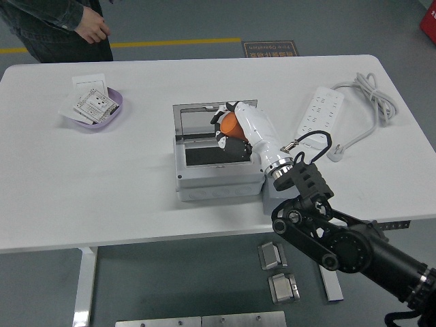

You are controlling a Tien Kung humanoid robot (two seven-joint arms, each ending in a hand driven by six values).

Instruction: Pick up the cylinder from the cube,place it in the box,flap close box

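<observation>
White table (136, 184) on grey floor, right hand (228, 129) gripping orange cylinder (230, 123) over open box (216, 174).

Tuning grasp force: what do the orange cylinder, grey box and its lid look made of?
Cylinder: likely plastic, uniform matte orange, held in the right hand.
Box: likely moulded plastic, pale grey matte body with soft rounded edges.
Lid: grey frame, the pane apparently translucent plastic; stands open.
</observation>
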